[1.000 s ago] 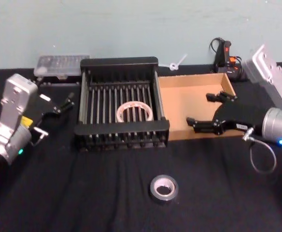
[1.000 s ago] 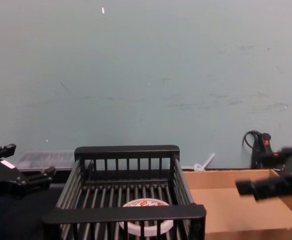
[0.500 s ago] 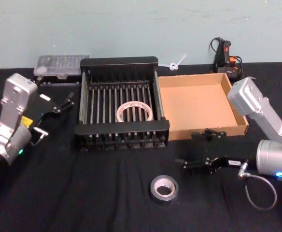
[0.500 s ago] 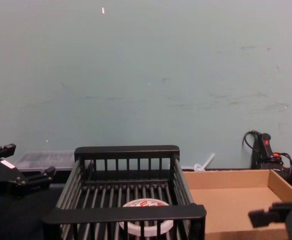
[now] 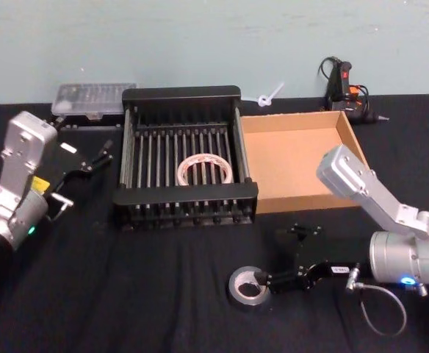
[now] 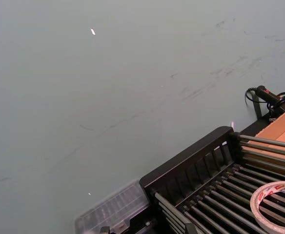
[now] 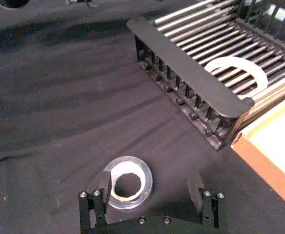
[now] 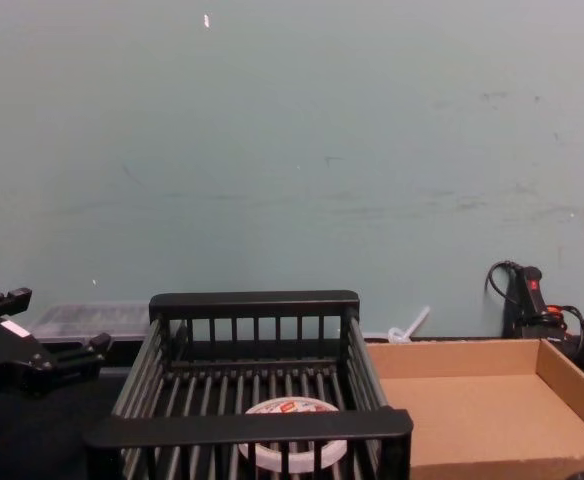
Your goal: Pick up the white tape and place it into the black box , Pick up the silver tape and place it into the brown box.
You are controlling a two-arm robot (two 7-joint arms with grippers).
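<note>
Right gripper beside silver tape; white tape in black box

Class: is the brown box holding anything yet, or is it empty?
Empty. The brown box shows a bare cardboard floor; the silver tape lies flat on the table, beside the open right gripper.

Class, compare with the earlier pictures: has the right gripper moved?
Yes. The right gripper has left the brown box and come toward the robot, down to the silver tape, jaws open.
</note>
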